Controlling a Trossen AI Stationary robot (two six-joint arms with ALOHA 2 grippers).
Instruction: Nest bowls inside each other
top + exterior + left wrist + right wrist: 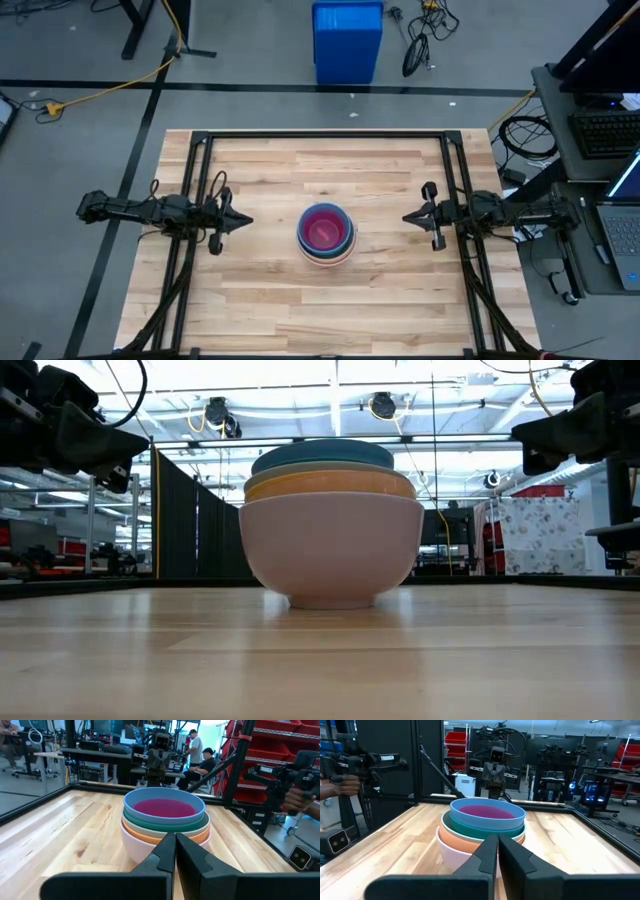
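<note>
A stack of nested bowls (326, 235) stands on its base at the middle of the wooden table (260, 310). The outermost is pale peach (330, 550), then orange (150, 834), cream, teal green (200, 826) and blue (165, 795), with a magenta bowl (162, 807) innermost. My left gripper (246, 222) hovers shut to the left of the stack, pointing level at it. My right gripper (408, 216) hovers shut to the stack's right, also level. Neither touches anything.
A black metal frame (320, 137) runs around the table's far and side edges. A tall blue bin (347, 40) stands on the floor beyond the far edge. People sit in the room behind. Bare wood lies all around the stack.
</note>
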